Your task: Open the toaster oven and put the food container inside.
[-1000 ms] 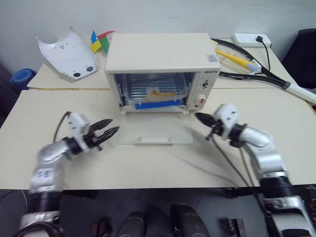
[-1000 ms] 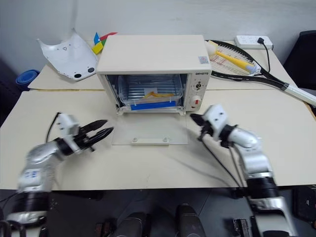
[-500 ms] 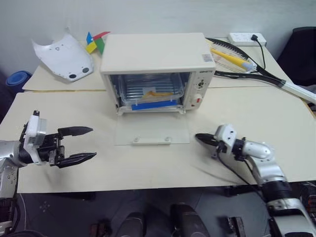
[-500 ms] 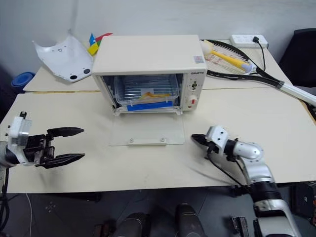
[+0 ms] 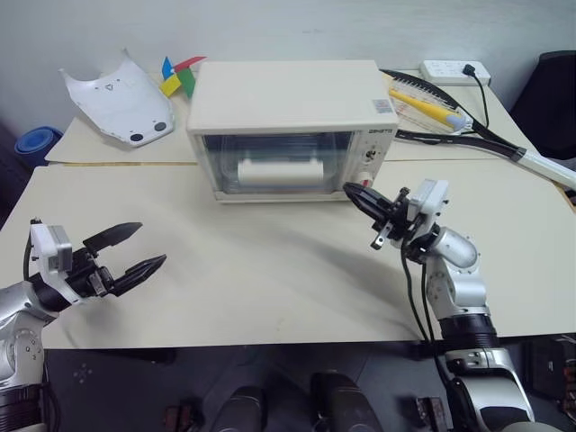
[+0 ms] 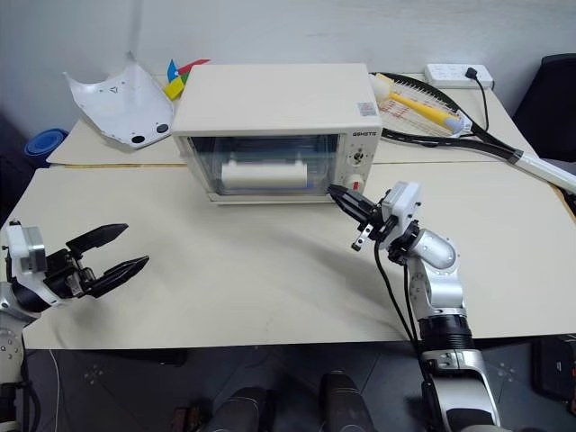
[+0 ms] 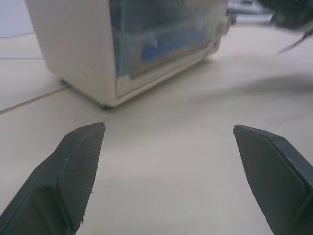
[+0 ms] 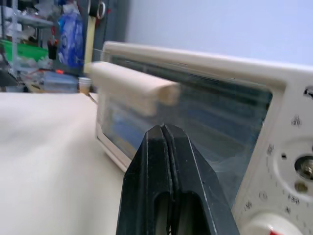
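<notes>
Toaster oven door up, food container dimly inside; right claw clenched empty at the door's lower right corner, could snag the door or bump the knobs if it swings. Left claw released, lower left of frame, clear of risk.

Cream-white toaster oven, blue container behind glass, black left end effector.

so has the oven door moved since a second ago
Yes. The oven door lay flat on the table in front of the toaster oven a second ago; now it stands up shut against the oven's front, with the right gripper beside it.
</notes>
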`<state>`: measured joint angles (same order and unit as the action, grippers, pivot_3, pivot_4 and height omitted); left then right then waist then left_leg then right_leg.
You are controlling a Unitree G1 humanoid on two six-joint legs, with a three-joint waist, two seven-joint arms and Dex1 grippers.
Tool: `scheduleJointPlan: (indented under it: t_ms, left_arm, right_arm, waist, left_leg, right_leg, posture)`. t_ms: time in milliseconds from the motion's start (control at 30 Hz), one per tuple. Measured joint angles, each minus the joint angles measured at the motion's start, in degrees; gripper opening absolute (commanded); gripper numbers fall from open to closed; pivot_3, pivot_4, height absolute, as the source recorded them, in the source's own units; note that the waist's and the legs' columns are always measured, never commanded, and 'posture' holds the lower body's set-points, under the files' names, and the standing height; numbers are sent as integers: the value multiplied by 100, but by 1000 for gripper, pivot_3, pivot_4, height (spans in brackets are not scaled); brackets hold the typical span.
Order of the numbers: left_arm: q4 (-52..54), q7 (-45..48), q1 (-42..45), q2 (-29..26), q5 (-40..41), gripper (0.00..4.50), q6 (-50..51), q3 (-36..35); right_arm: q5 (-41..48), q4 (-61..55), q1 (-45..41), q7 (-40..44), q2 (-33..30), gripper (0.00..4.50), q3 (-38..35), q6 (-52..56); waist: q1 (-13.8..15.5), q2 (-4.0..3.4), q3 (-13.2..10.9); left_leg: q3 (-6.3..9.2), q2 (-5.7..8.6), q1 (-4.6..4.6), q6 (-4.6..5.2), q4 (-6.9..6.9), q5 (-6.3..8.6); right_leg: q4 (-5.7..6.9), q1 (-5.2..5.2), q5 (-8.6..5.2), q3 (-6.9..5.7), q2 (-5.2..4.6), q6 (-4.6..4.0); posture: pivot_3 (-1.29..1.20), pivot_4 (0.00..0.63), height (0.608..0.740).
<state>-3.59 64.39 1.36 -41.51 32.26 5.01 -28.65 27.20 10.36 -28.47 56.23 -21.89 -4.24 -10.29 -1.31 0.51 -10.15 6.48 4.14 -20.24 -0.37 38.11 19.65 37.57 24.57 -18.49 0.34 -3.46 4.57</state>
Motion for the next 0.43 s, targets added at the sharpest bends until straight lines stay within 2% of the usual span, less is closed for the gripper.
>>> scheduleJointPlan:
  t_ms: [100,200,433]
  left_arm:
    - [1,63,-256,-36,-322,4500,-341,79]
    - [11,60,-548,-125,-520,4500,-519,80]
    - [329,8,-1045,-122,-560,4500,-555,116]
  right_arm:
    - [273,-456,277,270,-595,595,-112,579]
    - [276,-571,826,793,-1178,1468,-123,775]
    - [89,-555,1571,1695,-1659,3814,-76,422]
  waist:
    - [51,0,0]
    - [119,0,0]
    - [109,0,0]
  left_leg:
    - [0,0,-2,6,-3,3]
    - [-3,-1,-4,12,-5,7]
    - [-12,-7,3,14,-2,7]
  right_leg:
    - [-10,-3,0,0,0,0]
    - [-18,-3,0,2,0,0]
    - [-13,-8,0,7,3,0]
  posture:
    - [0,150,740]
    - [0,150,740]
    - [0,150,740]
